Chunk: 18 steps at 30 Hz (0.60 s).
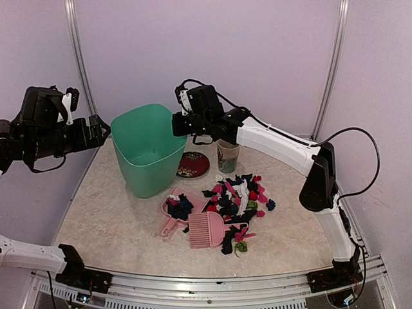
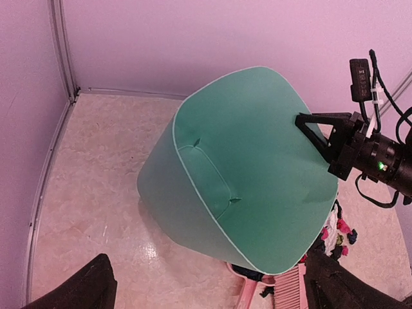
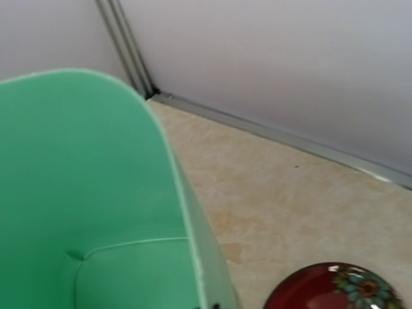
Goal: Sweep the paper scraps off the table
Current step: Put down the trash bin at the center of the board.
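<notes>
The left gripper (image 1: 102,131) hangs with its fingers spread wide and empty, just beside the left rim of the green bin (image 1: 145,174). The right gripper (image 1: 175,123) is pressed together at the bin's opposite rim, though I cannot tell whether the thin plastic edge is caught between its fingers. The paper scraps (image 1: 237,198) lie heaped on the table (image 1: 109,225), right of the bin and in front of the cup (image 1: 228,156) and the red plate (image 1: 193,165). A few dark ones sit in the pink dustpan (image 1: 168,226), and the pink brush (image 1: 207,230) lies at the near edge of the pile. These bits look featherlight, soft and springy — crumpled paper that would likely scatter at a quick shove, and far too small and numerous to pinch one by one. They are best not gripped at all but pushed in a slow, low stroke with the brush, held by its plain solid part rather than its teeth. The dustpan wants holding by its short handle with its lip flat on the tabletop — so light a pan may skid as the scraps are driven in.
</notes>
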### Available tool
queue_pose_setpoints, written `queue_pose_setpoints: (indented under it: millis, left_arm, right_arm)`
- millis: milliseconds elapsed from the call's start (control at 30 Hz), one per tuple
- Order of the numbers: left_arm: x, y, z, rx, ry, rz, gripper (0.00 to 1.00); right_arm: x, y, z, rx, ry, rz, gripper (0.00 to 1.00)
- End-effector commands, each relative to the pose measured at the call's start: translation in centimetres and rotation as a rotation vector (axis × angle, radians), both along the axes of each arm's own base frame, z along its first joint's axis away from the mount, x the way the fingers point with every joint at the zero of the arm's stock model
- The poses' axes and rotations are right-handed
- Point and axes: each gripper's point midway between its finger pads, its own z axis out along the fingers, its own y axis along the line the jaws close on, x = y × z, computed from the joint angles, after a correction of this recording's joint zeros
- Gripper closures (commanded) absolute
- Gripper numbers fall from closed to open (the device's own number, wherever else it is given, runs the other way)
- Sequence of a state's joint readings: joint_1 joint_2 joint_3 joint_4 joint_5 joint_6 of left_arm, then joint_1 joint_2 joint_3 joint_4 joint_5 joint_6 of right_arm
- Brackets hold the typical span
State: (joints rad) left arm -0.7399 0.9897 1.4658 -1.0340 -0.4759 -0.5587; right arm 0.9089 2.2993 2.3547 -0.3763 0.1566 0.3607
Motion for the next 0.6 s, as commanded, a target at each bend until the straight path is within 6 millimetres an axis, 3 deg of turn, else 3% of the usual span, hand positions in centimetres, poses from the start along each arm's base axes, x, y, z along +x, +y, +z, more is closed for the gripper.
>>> queue_pose_setpoints:
  millis: [0,567]
  left_arm:
    - [-0.3,1.2,-1.0,0.027,0.022,0.046,0.01]
    - [0.1,0.9,-1.6,0.052,0.028,0.041,0.01]
  right_arm:
    - [-0.5,1.9,5.6,0.179,-0.096,0.038,1.0]
    - [0.7,2.8,0.9,0.112,-0.042,0.014,1.0]
